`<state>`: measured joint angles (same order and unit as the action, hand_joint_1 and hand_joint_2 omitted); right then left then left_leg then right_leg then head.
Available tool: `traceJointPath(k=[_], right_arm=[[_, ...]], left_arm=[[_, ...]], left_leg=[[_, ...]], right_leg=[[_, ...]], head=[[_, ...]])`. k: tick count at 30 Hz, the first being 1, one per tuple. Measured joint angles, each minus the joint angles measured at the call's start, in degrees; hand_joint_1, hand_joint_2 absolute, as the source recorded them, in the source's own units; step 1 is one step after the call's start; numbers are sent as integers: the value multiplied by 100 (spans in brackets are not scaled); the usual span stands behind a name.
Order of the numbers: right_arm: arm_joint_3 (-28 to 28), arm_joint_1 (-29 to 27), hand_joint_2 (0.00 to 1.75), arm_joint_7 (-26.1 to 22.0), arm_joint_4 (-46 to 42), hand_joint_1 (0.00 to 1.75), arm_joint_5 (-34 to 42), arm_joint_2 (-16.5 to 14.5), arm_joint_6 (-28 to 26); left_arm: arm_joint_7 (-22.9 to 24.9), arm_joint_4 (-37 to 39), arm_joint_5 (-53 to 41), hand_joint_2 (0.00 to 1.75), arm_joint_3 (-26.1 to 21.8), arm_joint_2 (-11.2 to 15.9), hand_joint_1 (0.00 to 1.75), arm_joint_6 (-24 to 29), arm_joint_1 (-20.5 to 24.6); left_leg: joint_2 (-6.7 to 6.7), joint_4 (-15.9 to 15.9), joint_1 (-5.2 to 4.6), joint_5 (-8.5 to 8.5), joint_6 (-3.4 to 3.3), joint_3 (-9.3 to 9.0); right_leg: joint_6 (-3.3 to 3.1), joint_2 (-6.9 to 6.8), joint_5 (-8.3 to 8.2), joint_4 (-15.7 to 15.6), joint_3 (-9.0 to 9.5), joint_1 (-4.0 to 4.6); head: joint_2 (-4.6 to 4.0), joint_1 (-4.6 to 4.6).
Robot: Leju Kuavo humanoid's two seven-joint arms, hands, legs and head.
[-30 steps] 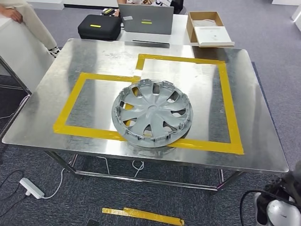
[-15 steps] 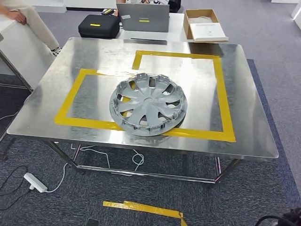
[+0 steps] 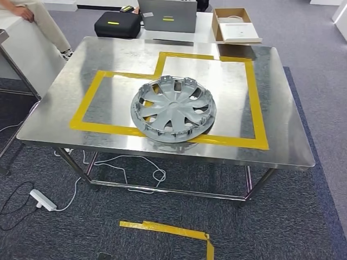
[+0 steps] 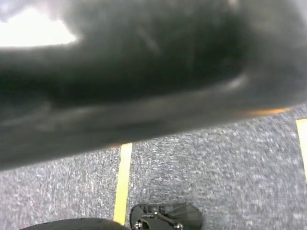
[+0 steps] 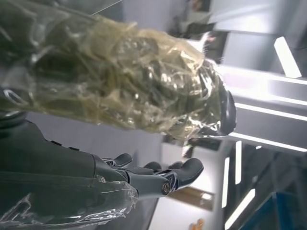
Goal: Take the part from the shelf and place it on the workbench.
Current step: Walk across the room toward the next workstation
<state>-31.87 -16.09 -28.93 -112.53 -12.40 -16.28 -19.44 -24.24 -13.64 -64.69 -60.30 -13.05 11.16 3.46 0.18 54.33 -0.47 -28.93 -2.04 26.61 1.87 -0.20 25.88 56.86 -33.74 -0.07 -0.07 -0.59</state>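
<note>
- Bench [image 3: 61, 116]: bare steel all round the hubcap [image 3: 173, 108], which sits mid-bench across the near yellow tape [image 3: 106, 129].
- Far edge crowded: laptop [image 3: 167, 15], black case [image 3: 117, 25], cardboard box [image 3: 235, 25].

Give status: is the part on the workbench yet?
Done: the grey wheel cover lies flat on the steel workbench, overlapping the yellow tape outline. In hand: nothing; the right robot hand is open and empty in its wrist view. Left: nothing visible.

Round grey plastic multi-spoke wheel cover [image 3: 173, 109] lies flat on shiny steel bench [image 3: 53, 108], near centre, its 6 o'clock rim overlapping the yellow tape outline [image 3: 258, 103].
</note>
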Motion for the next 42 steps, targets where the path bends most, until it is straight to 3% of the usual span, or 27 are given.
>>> traceJointPath(k=[1, 3, 4, 5, 7, 9, 11, 12, 13, 15, 17, 19, 20, 21, 23, 25, 26, 27, 29, 31, 34, 35, 36, 37, 39, 41, 42], right_arm=[[-175, 14, 0, 86, 163, 0, -45, -12, 8], [-601, 65, 87, 202, 622, 0, -153, -20, 65], [-837, 109, 131, 244, 911, 0, -213, -20, 110], [-1084, 166, 175, 281, 1228, 0, -275, -20, 150], [-1591, 317, 175, 309, 1930, 21, -453, -20, 148], [-2009, 468, 175, 233, 2550, 103, -633, -20, 69], [-2274, 577, 175, 119, 3003, 170, -717, -21, 4], [-2361, 613, 175, 82, 3168, 175, -732, -21, -17], [-2427, 634, 175, 57, 3305, 162, -735, -22, -35], [-2495, 661, 175, 21, 3465, 79, -723, -29, -74], [-2505, 672, 175, -23, 3530, 4, -718, -35, -107], [-2506, 675, 175, -49, 3556, 0, -748, -36, -134], [-2507, 675, 175, -45, 3565, 0, -773, -36, -154], [-2509, 677, 175, -32, 3576, 0, -802, -36, -176], [-2520, 681, 175, 0, 3603, 0, -846, -36, -210], [-2532, 687, 175, 12, 3638, 0, -864, -37, -222], [-2534, 690, 175, 13, 3657, 0, -868, -37, -225], [-2536, 693, 175, 16, 3674, 0, -876, -38, -228], [-2553, 701, 175, 68, 3717, 0, -965, -37, -258], [-2631, 730, 175, 171, 3834, 0, -1220, -36, -351], [-2876, 868, 175, 275, 4201, 0, -1705, -31, -501], [-2977, 935, 175, 334, 4370, 0, -1933, -26, -567], [-3083, 1005, 175, 433, 4571, 0, -2232, -19, -669], [-3193, 1078, 175, 552, 4810, 0, -2608, -11, -808], [-3384, 1211, 175, 834, 5376, 0, -3465, 8, -1116], [-3500, 1328, 175, 1089, 5991, 0, -4248, 24, -1331], [-3537, 1375, 131, 1205, 6287, 0, -4551, 32, -1393]], left_arm=[[0, 0, 11, 0, -26, -8, 0, 5, 2], [0, 0, 29, 0, -72, -21, 0, 9, -3], [0, 0, 32, 0, -89, -25, 0, 10, -10], [0, 0, 32, 0, -106, -29, 0, 10, -17], [0, 0, 24, 0, -153, -41, 0, 10, -20], [-3, 0, 13, 0, -194, -56, 0, 10, -13], [-9, 0, 4, 0, -215, -65, 0, 13, -3], [-13, 0, 2, 0, -223, -67, 0, 14, 3], [-16, 0, -1, 0, -231, -69, 0, 16, 7], [-22, 0, -8, 0, -248, -69, 0, 20, -1], [-30, 0, -15, 0, -275, -68, 0, 22, -13], [-41, 0, -16, 0, -310, -68, 0, 23, -13], [-45, 0, -16, 0, -325, -68, 0, 22, -12], [-47, 0, -17, 0, -335, -68, 0, 22, -12], [-48, 0, -18, 0, -346, -68, 0, 21, -11], [-48, 0, -20, 0, -350, -69, 0, 21, -4], [-49, 0, -20, 0, -350, -69, 0, 21, 2], [-50, 0, -21, 0, -351, -70, 0, 21, 8], [-52, 0, -25, 0, -352, -78, 0, 21, 8], [-52, 0, -31, 0, -355, -89, 0, 23, 11], [-51, 0, -46, 0, -369, -97, 0, 29, 12], [-51, 0, -55, 0, -376, -98, 0, 31, 9], [-51, 0, -62, 0, -384, -98, 0, 33, 8], [-50, 0, -67, 0, -393, -98, 0, 38, 8], [-46, 0, -69, 0, -421, -104, 0, 54, 11], [-38, 0, -68, 0, -464, -112, 0, 77, 17], [-33, 0, -68, 0, -480, -114, 0, 88, 21]], left_leg=[[7, -17, 10, 63, -36, 54], [9, -15, 4, 176, -77, 207], [8, -9, -3, 240, -80, 295], [9, 0, -9, 303, -77, 383], [10, 34, -15, 413, -60, 551], [9, 84, -26, 487, -28, 670], [12, 130, -48, 555, 24, 731], [15, 141, -55, 592, 53, 747], [18, 145, -55, 630, 84, 757], [11, 211, -39, 556, 154, 799], [-1, 632, -17, 69, 233, 930], [-5, 1389, 5, -514, 289, 1096], [-5, 1685, 13, -635, 300, 1123], [-5, 1822, 18, -625, 302, 1080], [-6, 1429, 18, -339, 266, 686], [-16, 555, 5, -156, 187, 82], [-21, 222, -6, -151, 150, -117], [-24, 43, -17, -169, 118, -206], [-15, -29, -24, -123, 51, -170], [3, -58, -10, -3, -38, -73], [23, -68, -17, 185, -101, 155], [32, -63, -24, 248, -100, 238], [42, -56, -28, 311, -94, 322], [48, -46, -29, 371, -84, 403], [52, -6, -28, 469, -49, 544], [56, 57, -40, 543, 7, 651], [61, 81, -44, 578, 38, 683]], right_leg=[[34, 6, 193, 182, -81, -4], [84, 11, 737, 863, -324, -17], [102, 11, 930, 1235, -420, -22], [113, 11, 997, 1493, -451, -24], [115, 9, 761, 1385, -180, -27], [93, 6, 507, 566, 451, -28], [40, 9, 538, -147, 917, -19], [7, 12, 584, -300, 994, -8], [-39, 11, 576, -331, 979, -3], [-144, -12, 496, -327, 889, -12], [-232, -33, 378, -331, 768, -28], [-258, -40, 261, -319, 616, -21], [-256, -43, 205, -305, 548, -17], [-252, -46, 152, -282, 473, -13], [-231, -44, 63, -214, 324, -6], [-196, -41, -8, -147, 191, 7], [-169, -43, -43, -123, 148, 14], [-137, -47, -81, -110, 116, 15], [-63, -51, -153, -103, 71, 6], [5, -30, 34, 43, -33, -9], [81, -4, 805, 985, -341, -36], [97, -4, 942, 1316, -398, -42], [110, -4, 943, 1504, -380, -48], [115, -4, 816, 1482, -259, -51], [102, -5, 491, 837, 279, -57], [60, -2, 471, -14, 859, -47], [33, 1, 530, -264, 995, -38]], head=[[0, 9], [0, 32], [0, 35], [0, 35], [0, 35], [0, 40], [0, 42], [0, 41], [0, 42], [0, 39], [0, 11], [0, -12], [0, -12], [0, -13], [0, -15], [0, -14], [0, -11], [0, -11], [0, -18], [0, -14], [0, 28], [0, 32], [0, 32], [0, 34], [0, 37], [0, 36], [0, 40]])
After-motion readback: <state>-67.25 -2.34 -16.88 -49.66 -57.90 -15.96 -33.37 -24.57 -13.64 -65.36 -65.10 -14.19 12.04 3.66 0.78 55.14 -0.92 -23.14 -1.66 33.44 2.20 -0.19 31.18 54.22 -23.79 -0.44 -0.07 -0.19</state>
